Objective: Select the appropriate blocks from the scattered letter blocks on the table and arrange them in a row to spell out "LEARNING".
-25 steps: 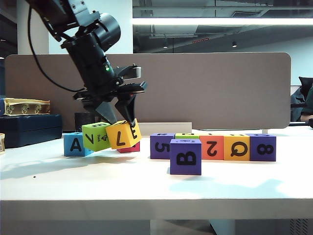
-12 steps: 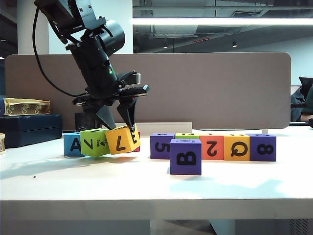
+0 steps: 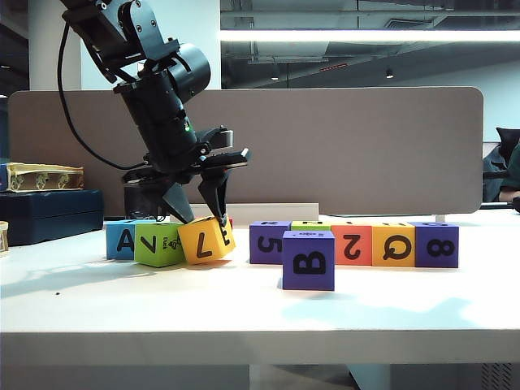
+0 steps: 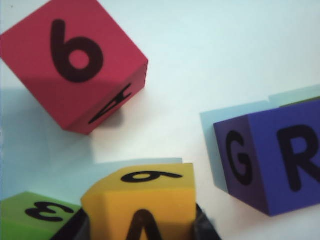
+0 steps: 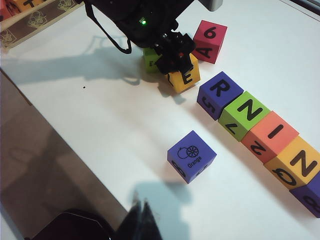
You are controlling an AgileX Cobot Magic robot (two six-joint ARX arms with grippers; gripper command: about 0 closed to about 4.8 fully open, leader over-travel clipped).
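The yellow block [image 3: 206,240] sat tilted on the white bench [image 3: 244,301], one lower corner down, its top pinched between the two fingers of the left tool [image 3: 199,218], which had closed on it from above. Its front showed a 7 in the exterior view, and an E showed on a side face in the right wrist view. Touching it on the left stood a green block [image 3: 158,244], and beyond that a blue block marked A [image 3: 123,240]. A red block with a 6 [image 5: 210,41] lay just behind them. Off to the right ran a row of blocks [image 3: 354,243]: purple, green, red, yellow, purple, their tops reading R, N, I, N. A lone purple B block [image 3: 309,260] stood in front of that row. The right tool [image 5: 141,217] hung near the bench's front edge, fingers together and empty.
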